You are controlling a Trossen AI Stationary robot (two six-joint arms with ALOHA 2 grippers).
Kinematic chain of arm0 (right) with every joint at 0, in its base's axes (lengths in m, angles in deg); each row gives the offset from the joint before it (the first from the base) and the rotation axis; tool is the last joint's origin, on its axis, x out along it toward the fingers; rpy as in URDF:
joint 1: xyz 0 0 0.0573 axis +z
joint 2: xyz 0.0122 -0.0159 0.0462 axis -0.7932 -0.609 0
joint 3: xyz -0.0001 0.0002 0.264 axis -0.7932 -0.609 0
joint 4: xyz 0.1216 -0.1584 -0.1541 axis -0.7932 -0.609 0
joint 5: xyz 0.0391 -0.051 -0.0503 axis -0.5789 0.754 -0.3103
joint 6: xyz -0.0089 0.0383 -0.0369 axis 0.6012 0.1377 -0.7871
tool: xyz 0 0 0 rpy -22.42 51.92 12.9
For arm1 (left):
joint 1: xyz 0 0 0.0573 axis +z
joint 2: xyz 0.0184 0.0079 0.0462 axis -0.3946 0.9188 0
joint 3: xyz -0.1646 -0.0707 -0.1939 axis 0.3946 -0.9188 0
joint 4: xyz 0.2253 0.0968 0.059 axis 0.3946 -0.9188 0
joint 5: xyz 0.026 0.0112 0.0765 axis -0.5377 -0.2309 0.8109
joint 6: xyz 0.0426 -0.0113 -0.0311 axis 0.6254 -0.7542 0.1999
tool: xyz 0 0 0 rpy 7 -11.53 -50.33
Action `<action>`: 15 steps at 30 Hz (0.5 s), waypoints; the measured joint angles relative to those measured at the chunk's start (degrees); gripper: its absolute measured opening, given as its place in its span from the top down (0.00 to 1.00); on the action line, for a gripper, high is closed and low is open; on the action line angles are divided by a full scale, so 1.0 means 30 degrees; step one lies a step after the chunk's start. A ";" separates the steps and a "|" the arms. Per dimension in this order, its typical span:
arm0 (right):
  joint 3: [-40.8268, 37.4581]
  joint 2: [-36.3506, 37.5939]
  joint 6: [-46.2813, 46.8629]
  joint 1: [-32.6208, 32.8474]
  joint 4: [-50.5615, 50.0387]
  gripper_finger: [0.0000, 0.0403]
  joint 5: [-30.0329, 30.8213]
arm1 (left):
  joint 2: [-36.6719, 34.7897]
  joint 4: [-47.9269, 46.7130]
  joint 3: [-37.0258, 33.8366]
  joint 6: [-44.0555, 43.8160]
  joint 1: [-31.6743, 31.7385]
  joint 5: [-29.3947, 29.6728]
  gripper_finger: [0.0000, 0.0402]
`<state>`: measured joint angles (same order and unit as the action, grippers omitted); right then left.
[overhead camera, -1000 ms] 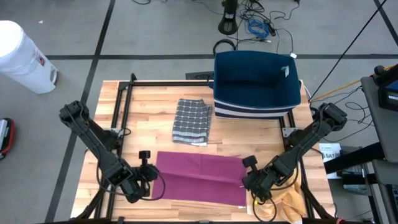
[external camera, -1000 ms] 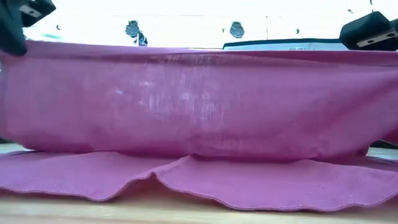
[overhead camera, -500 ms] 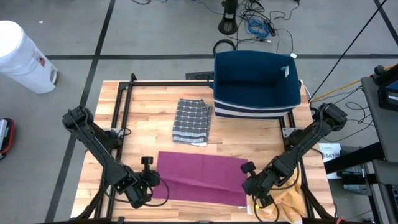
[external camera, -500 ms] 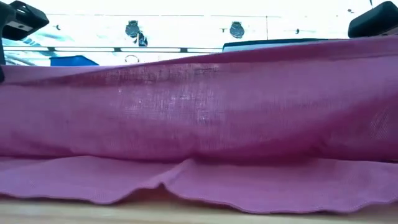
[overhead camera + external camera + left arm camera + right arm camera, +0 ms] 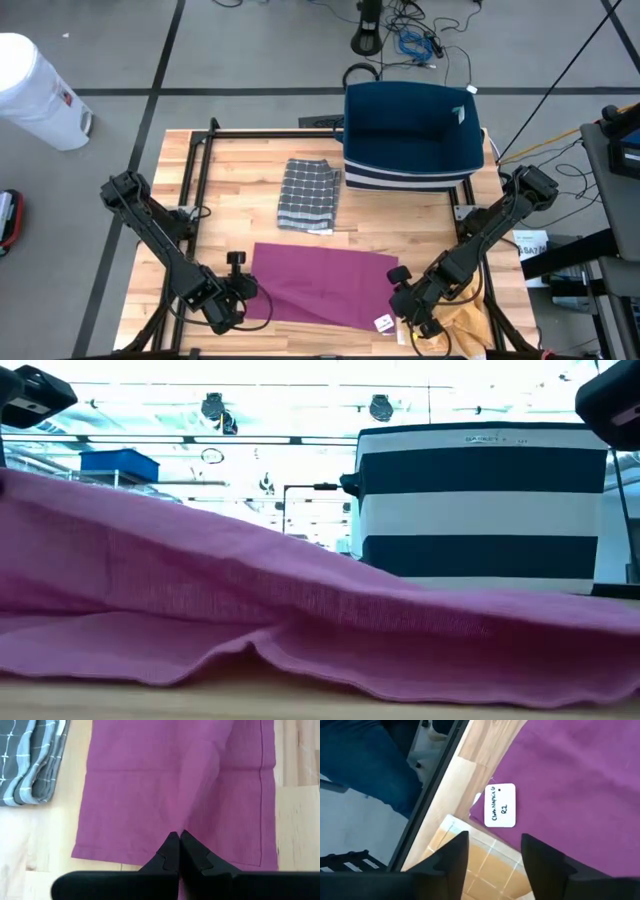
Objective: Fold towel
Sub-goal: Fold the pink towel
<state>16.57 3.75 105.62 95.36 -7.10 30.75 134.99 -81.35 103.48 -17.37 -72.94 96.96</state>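
Observation:
A purple towel (image 5: pixel 320 285) lies across the near middle of the table, folded over itself. In the low view its left part (image 5: pixel 60 510) stands raised and slopes down to the right, where it rests on the layer beneath. My left gripper (image 5: pixel 238 300) is shut on the towel at its left near end. My right gripper (image 5: pixel 492 855) stands open just off the towel's right near corner, over a white tag (image 5: pixel 500 805) on that corner, touching nothing. My left gripper pinches the towel between its two shut fingers (image 5: pixel 172 851) near the left near corner, coming in low from the near left. A raised ridge of cloth (image 5: pixel 200 795) runs away from the fingertips. That end is held up off the table; the rest lies slack.
A folded grey checked towel (image 5: pixel 308 193) lies toward the far side. A blue and white striped basket (image 5: pixel 412 135) stands at the far right. A tan checked cloth lies at the near right corner. Black frame rails (image 5: pixel 195 180) run along the table's sides.
My right gripper has opened and let go of the towel's right end. That end has dropped onto the layer below, baring the white tag. The lifted edge, earlier held level between both grippers, now sags to the right while its left end stays up.

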 joint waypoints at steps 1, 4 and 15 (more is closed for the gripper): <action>0.0000 0.0000 0.0013 0.0000 0.0001 0.56 0.0009 | 0.0000 0.0006 0.0000 -0.0002 0.0003 -0.0046 1.00; 0.0000 0.0000 -0.0022 -0.0034 0.0001 0.55 0.0144 | 0.0000 0.0014 0.0000 -0.0104 0.0003 -0.0311 1.00; 0.0000 0.0007 -0.1013 -0.0568 -0.0224 0.58 0.1190 | 0.0000 0.0965 0.0000 0.0459 -0.0670 -0.0662 0.83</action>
<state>16.57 3.78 102.58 93.65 -7.77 34.32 134.99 -78.46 103.48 -15.99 -74.95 94.97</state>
